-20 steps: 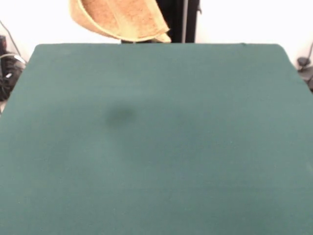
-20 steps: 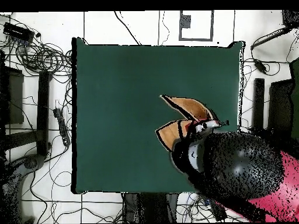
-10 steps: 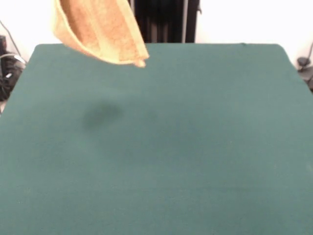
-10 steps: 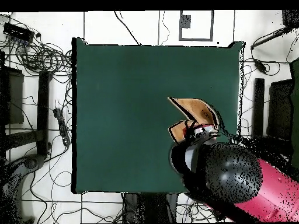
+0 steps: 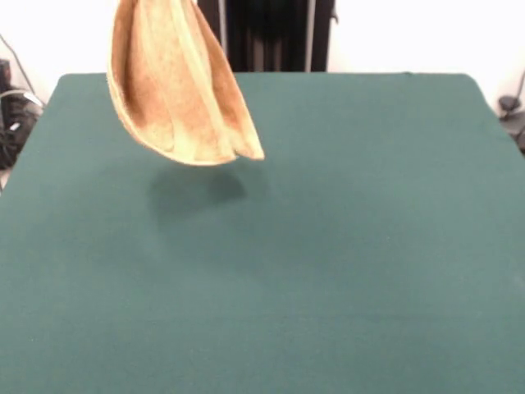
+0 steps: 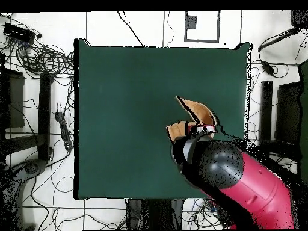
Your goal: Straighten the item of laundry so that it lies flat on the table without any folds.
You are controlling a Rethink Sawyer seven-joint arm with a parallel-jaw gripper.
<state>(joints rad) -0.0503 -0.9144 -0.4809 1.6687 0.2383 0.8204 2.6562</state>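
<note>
The golden-tan towel hangs in the air over the far left part of the green table, folded into a curved pouch, its lowest tip well above the cloth. It casts a shadow on the table below. Its top runs off the picture's upper edge, so the gripper holding it is out of sight there. In the overhead view the towel pokes out from under the red and black arm, which covers the gripper, over the table's right half.
The black pedestal stands behind the table's far edge. Cables lie on the floor left of the table. Dark stands are on the right.
The towel has come down in the front view, and now hangs more upright. In the overhead view the arm has swung slightly left.
</note>
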